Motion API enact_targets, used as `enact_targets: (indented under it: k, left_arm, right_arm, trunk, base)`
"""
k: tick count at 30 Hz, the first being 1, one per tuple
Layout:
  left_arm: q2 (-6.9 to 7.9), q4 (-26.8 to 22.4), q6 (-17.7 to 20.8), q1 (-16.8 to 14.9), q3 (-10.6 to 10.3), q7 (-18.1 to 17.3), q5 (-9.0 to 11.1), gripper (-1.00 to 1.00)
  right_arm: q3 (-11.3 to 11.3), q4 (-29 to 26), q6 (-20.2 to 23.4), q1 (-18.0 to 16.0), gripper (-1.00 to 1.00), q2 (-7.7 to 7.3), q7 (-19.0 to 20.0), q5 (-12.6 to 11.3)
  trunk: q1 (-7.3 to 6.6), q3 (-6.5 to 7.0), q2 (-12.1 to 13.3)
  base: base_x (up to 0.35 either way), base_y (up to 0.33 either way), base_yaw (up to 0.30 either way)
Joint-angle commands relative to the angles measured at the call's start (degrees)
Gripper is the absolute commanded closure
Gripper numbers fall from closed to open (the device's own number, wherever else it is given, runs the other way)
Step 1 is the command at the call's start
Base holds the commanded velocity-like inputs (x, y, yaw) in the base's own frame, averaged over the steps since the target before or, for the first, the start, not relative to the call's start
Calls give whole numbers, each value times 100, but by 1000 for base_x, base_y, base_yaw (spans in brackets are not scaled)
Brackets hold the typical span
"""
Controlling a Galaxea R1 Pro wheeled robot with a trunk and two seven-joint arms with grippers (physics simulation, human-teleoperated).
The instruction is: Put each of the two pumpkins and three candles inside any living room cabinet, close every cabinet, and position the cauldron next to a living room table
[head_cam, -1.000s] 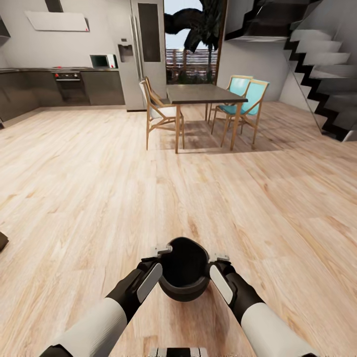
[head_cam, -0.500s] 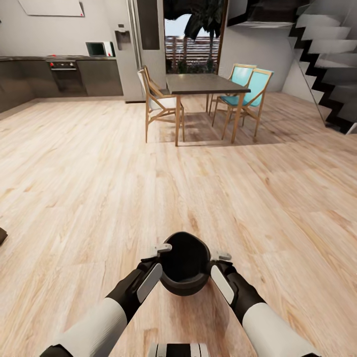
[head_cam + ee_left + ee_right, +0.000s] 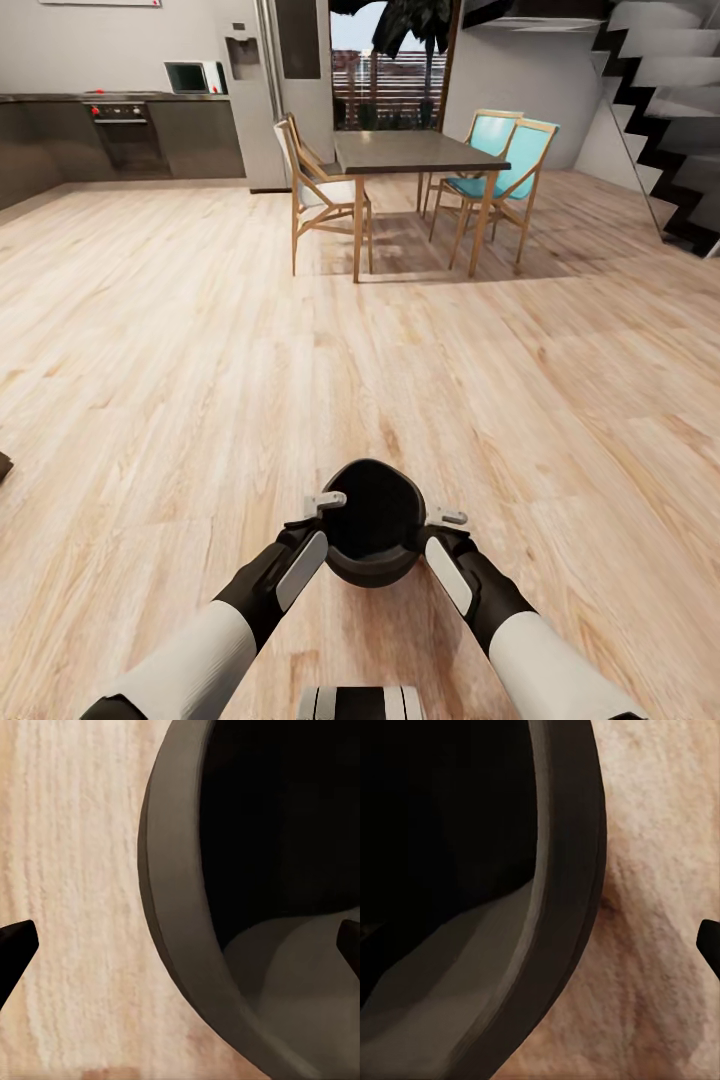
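You are in a home, in an open-plan living space. A pale wood plank floor [image 3: 200, 330] runs to a dining table [image 3: 415, 152] with wooden chairs [image 3: 320, 195], two of them with teal seats [image 3: 505, 165]. Beyond stands a kitchen run with an oven [image 3: 125, 135], a microwave [image 3: 190, 77] and a tall fridge [image 3: 260, 90]. A staircase [image 3: 665, 110] climbs beside them.

White forearm shells, black wrists with pale grey side panels, small silvery fittings, perhaps screws, near the tips

Black cauldron [image 3: 373, 520] between left claw [image 3: 322, 508] and right claw [image 3: 440, 522], dining table [image 3: 415, 152] well ahead.
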Motion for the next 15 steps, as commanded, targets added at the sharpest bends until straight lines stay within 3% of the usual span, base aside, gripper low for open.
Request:
enact_targets:
  k: [1, 15]
  left_arm:
    - [0, -6, 13, -3, -11, 45, 39, -100]
    - [0, 16, 12, -3, -11, 41, 40, -100]
  right_arm:
    - [26, -8, 13, -3, -100, -4, -53, -60]
    - [29, -10, 13, -2, -100, -4, -48, -60]
  trunk:
    - [-1, -5, -2]
    - [-1, -5, -2]
  base:
    - [0, 0, 0]
    - [72, 1, 0]
